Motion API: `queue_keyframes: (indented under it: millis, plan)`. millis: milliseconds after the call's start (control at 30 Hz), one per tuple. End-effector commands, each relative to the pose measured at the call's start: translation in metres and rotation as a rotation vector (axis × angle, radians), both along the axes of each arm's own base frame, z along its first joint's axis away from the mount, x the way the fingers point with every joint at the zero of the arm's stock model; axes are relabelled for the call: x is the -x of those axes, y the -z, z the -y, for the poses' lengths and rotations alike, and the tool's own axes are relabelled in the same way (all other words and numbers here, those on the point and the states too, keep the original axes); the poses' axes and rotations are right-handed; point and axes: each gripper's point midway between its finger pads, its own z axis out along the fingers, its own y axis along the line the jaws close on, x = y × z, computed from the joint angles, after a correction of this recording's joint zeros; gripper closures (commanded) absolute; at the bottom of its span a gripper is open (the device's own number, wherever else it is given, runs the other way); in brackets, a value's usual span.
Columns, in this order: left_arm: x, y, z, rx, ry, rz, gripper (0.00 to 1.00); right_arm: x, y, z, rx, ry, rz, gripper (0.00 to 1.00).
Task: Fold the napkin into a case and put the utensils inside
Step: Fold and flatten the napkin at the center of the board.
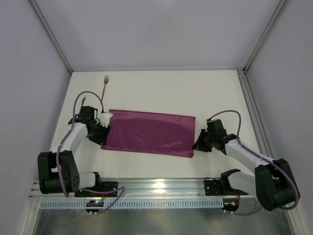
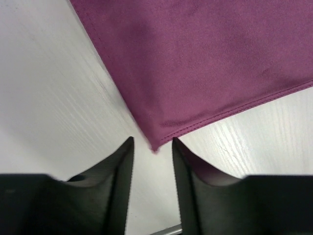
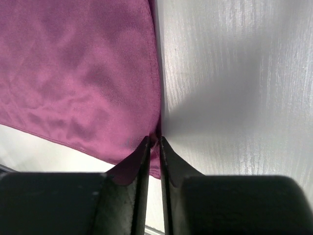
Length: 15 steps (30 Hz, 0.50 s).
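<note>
We see bright, even light from above on the counter [image 1: 146,93]. The metal rail [image 1: 159,185] at its near edge gives a small glare, and the napkin [image 1: 149,133] has a soft shine. In the right wrist view a broad soft shadow lies on the counter beside the cloth. In the left wrist view the napkin's corner is slightly blurred, and the left hand [image 2: 152,142] looks almost black.

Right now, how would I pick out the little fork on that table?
Find the white table and the big purple napkin lying flat across its middle. From the napkin's far left corner, look toward the back wall: the fork lies alone on bare tabletop. It is thin, brown and stick-like, nothing like the broad shiny cloth.
</note>
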Motion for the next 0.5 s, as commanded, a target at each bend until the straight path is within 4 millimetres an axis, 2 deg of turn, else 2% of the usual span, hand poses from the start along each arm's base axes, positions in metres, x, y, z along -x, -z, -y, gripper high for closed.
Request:
queue_keyframes:
  millis: [0, 33, 133, 167, 200, 300, 400, 467]
  plan:
    - [0.001, -0.009, 0.003, 0.019, 0.022, 0.028, 0.57, -0.009, -0.014, -0.002, -0.005, -0.007, 0.042, 0.82]
    - [0.000, -0.013, 0.002, 0.018, 0.023, 0.040, 0.56, -0.009, -0.016, -0.002, 0.000, -0.009, 0.046, 0.73]
    - [-0.006, -0.029, 0.001, 0.006, 0.025, 0.092, 0.54, -0.011, -0.028, 0.004, 0.029, 0.000, 0.068, 0.61]
    - [-0.005, -0.033, 0.001, 0.007, 0.025, 0.096, 0.54, -0.012, -0.033, 0.005, 0.039, -0.001, 0.082, 0.54]
    - [-0.010, -0.041, 0.000, 0.004, 0.028, 0.118, 0.54, -0.013, -0.045, 0.007, 0.046, 0.004, 0.106, 0.52]
    - [-0.015, -0.052, 0.001, 0.010, 0.025, 0.148, 0.55, -0.018, -0.066, 0.014, 0.100, 0.023, 0.169, 0.50]
    - [-0.018, -0.052, 0.004, 0.022, 0.029, 0.147, 0.60, -0.018, -0.071, 0.013, 0.118, 0.024, 0.182, 0.51]
    - [-0.017, -0.046, 0.009, 0.043, 0.042, 0.118, 0.62, -0.017, -0.067, 0.003, 0.100, 0.002, 0.179, 0.56]
